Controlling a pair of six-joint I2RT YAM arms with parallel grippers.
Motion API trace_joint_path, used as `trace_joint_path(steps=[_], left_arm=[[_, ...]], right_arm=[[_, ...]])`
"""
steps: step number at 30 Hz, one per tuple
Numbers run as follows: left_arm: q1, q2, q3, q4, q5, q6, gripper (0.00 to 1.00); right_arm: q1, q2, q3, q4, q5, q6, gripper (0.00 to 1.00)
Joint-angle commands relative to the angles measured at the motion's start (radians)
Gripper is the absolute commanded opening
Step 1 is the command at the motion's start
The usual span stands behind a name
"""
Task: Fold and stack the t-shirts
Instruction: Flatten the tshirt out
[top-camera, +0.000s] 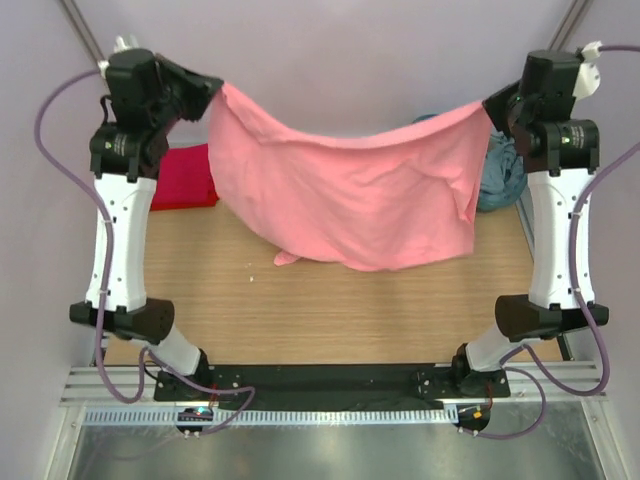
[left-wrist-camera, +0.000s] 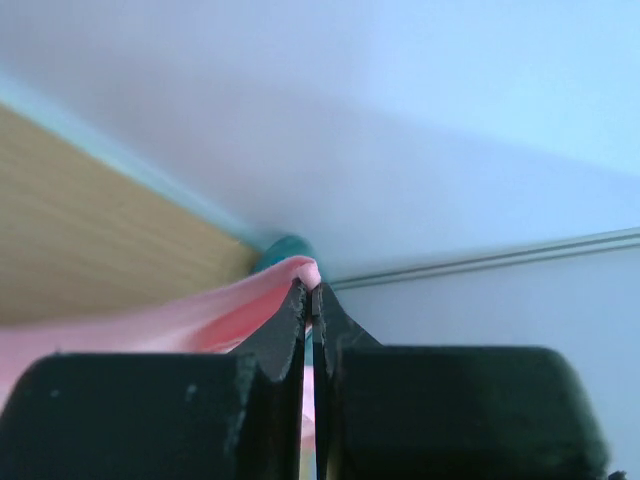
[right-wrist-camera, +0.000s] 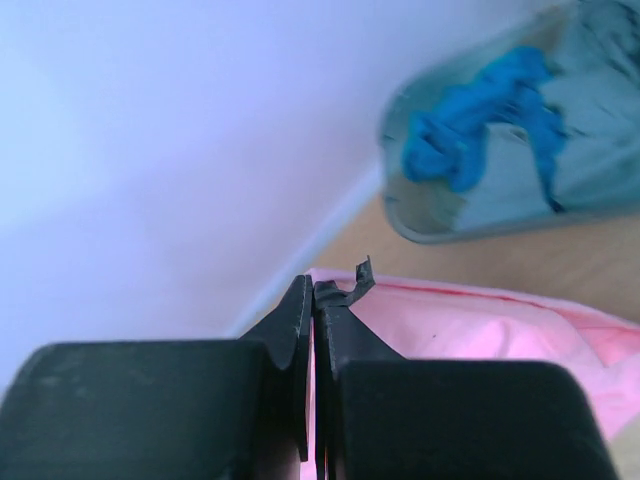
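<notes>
The salmon-pink t-shirt (top-camera: 350, 190) hangs stretched between both grippers above the far half of the table, sagging in the middle, its lower edge clear of the wood. My left gripper (top-camera: 215, 92) is shut on its left corner; pink cloth shows between the jaws in the left wrist view (left-wrist-camera: 311, 287). My right gripper (top-camera: 490, 108) is shut on its right corner, and the pink cloth (right-wrist-camera: 480, 330) hangs from the jaws (right-wrist-camera: 314, 285) in the right wrist view. The bright red t-shirt (top-camera: 185, 175) lies folded at the far left, partly hidden behind the left arm.
A teal bin (top-camera: 500, 170) with blue cloth (right-wrist-camera: 480, 130) stands at the far right, behind the right gripper. The wooden table (top-camera: 330, 310) lies below the hanging shirt. White walls enclose the back and sides.
</notes>
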Motion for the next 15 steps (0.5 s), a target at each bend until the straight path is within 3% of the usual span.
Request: trace_joint_path(steps=[1, 4, 9, 12, 15], left_arm=[[0.007, 0.112, 0.361, -0.195, -0.019, -0.020, 0.00], [0.008, 0.062, 0.371, -0.216, -0.014, -0.023, 0.00], [0.007, -0.210, 0.038, -0.158, -0.016, -0.012, 0.00], [0.007, -0.359, 0.007, -0.242, -0.050, 0.046, 0.00], [0.007, -0.461, 0.097, -0.386, -0.115, 0.085, 0.00]], right_arm=[[-0.001, 0.009, 0.190, 0.061, -0.058, 0.030, 0.01], [-0.001, -0.065, 0.191, 0.014, -0.116, 0.091, 0.01], [-0.002, -0.296, -0.068, -0.046, -0.167, 0.117, 0.01], [-0.001, -0.431, -0.137, -0.132, -0.190, 0.088, 0.01], [-0.001, -0.551, -0.149, -0.230, -0.218, 0.070, 0.01]])
